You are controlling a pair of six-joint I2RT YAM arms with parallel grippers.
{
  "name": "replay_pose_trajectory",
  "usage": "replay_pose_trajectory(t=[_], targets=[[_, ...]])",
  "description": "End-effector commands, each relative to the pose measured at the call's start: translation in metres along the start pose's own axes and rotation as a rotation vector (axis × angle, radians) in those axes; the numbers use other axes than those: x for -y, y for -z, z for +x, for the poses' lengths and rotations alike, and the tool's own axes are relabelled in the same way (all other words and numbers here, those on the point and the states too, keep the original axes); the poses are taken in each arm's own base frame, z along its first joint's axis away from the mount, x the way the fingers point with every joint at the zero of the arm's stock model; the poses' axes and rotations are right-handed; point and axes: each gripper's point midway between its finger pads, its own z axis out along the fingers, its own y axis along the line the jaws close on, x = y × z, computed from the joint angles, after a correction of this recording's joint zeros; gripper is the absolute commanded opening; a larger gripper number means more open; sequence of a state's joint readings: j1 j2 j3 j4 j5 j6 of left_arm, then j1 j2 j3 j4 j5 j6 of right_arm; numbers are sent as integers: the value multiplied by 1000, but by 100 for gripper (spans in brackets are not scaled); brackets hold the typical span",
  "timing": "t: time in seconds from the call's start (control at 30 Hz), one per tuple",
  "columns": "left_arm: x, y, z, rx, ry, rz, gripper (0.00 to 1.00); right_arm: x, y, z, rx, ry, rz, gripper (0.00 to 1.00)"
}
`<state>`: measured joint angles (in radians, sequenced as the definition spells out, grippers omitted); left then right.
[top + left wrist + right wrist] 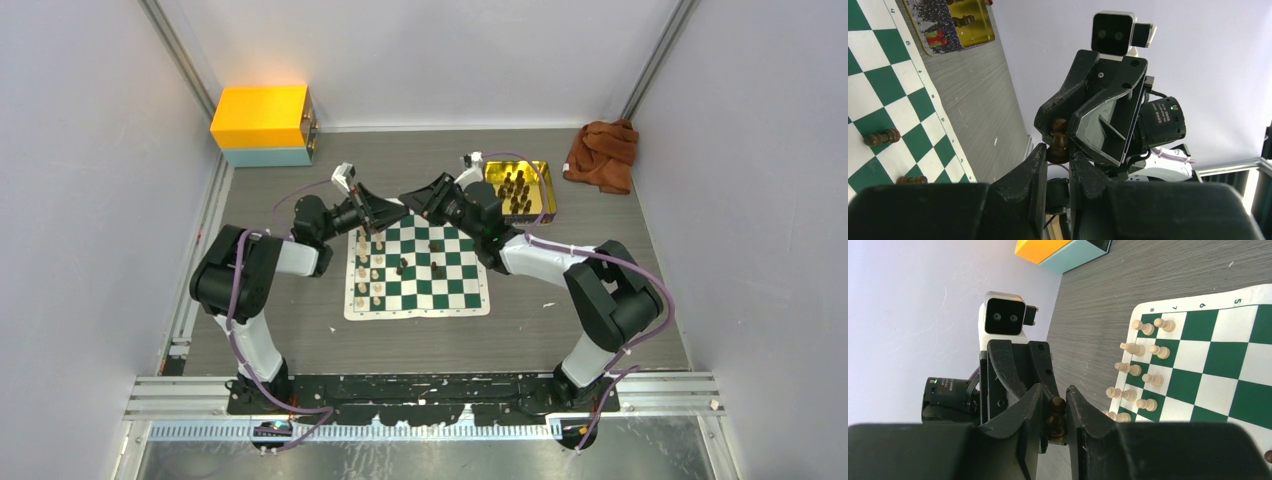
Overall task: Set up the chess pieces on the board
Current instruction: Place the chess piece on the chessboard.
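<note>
Left gripper (1058, 152) tight on dark chess piece (1058, 144) — right gripper (1054, 395) closed on it too

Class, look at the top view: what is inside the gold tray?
Dark pieces stand clustered in the tray. The right arm covers its near left corner, so anything there is hidden.

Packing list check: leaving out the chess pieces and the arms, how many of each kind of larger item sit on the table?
Board: 1
Gold tray: 1
Yellow-and-teal box: 1
Brown cloth: 1
Total: 4
</note>
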<state>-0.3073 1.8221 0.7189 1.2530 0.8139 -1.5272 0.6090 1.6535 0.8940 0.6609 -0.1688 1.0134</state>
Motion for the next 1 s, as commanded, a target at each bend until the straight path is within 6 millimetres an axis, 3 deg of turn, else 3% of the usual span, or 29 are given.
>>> replay_pose_trajectory(t=[0.0,0.33,0.97], targets=[[9,-3,-1,-24,-115,30,6,-52,8,-21,41,52,-125,30],[1,-2,-1,-33,-190,-23,5,-68,16,-31,46,99,-128,32],[10,1,-2,-31,-344,-32,4,-59,20,-35,28,165,-59,31]])
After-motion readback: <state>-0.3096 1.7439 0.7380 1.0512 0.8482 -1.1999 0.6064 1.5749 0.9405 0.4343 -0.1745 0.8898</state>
